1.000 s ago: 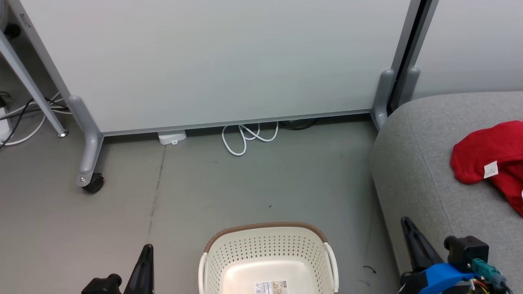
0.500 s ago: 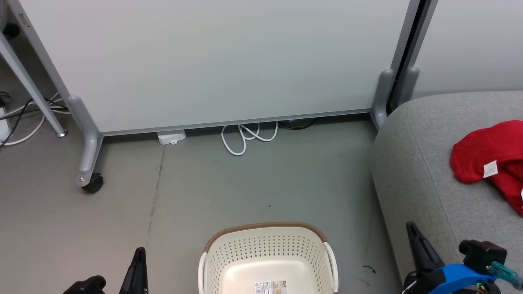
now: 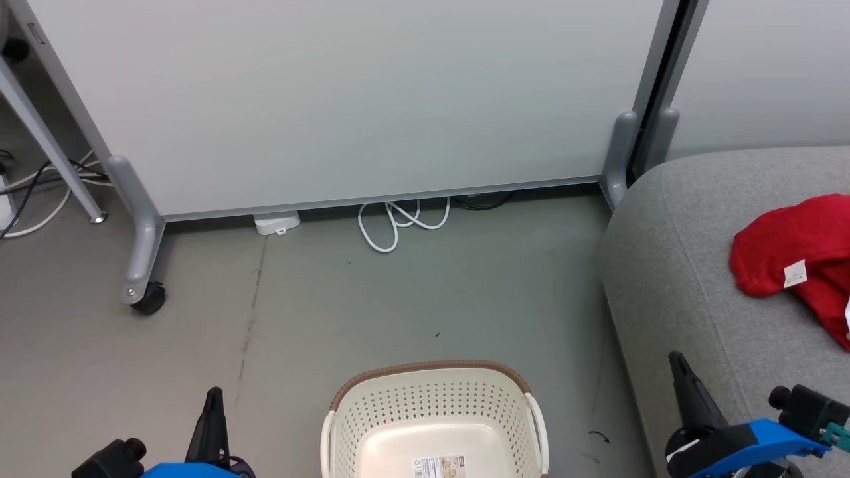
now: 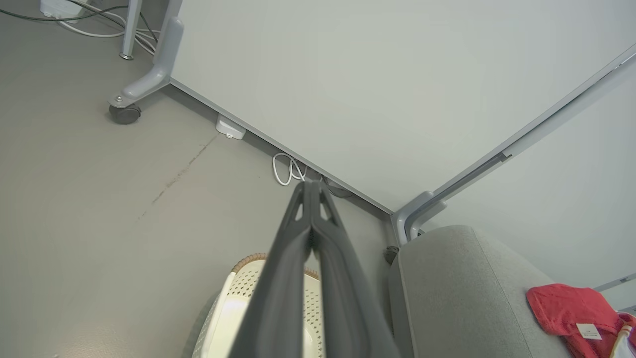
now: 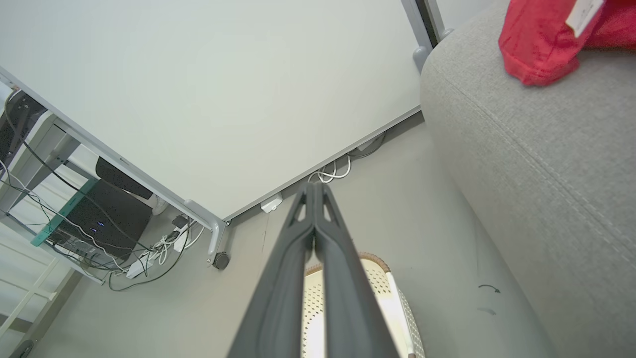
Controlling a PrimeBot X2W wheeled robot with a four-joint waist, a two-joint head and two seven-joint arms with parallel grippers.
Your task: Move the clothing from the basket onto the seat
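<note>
Left tool point(image 4: 312, 185) and right tool point(image 5: 314, 185): fingers of each were pressed together. The cream laundry basket point(image 3: 431, 398) stood on the floor point(image 3: 398, 299) between the two tools. The red clothing point(image 3: 790, 245) lay on the grey seat point(image 3: 677, 265), ahead and right of the right tool, well apart from it.

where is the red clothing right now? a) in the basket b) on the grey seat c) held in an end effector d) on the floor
b: the red clothing lies on the grey seat, while the basket shows a bare bottom but for a label.
</note>
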